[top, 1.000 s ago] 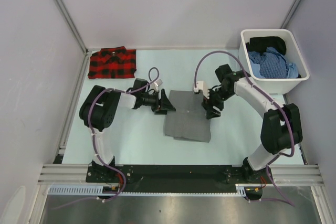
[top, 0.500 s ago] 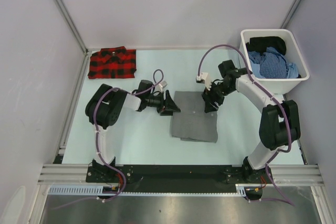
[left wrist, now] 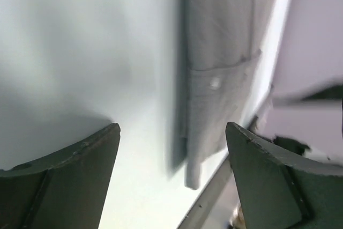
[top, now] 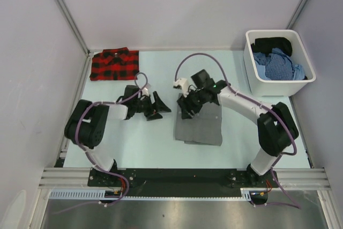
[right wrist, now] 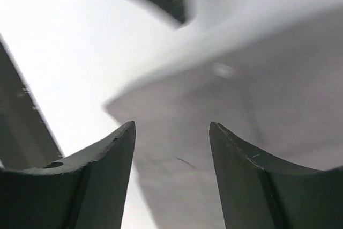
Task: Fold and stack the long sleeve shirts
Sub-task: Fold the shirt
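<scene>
The grey long sleeve shirt (top: 201, 125) lies folded into a rectangle at the middle of the table. In the left wrist view the grey shirt (left wrist: 217, 52) lies ahead of the fingers. The red-and-black plaid shirt (top: 114, 64) lies folded at the far left corner. My left gripper (top: 161, 106) (left wrist: 171, 151) hovers just left of the grey shirt, open, with only bare table between its fingers. Over the grey shirt's far left corner my right gripper (top: 187, 109) (right wrist: 171, 135) is open, with the grey cloth (right wrist: 257, 100) below its fingers and nothing clamped.
A white bin (top: 250, 56) at the far right holds blue and black clothes (top: 278, 63). Grey walls with metal posts close in the table on the left, back and right. The arm bases stand on a black rail (top: 177, 181) at the near edge.
My right gripper has swung left across the grey shirt to its far left corner. My left gripper has drawn back to the left and opened wider. The grey shirt slid slightly right earlier.
</scene>
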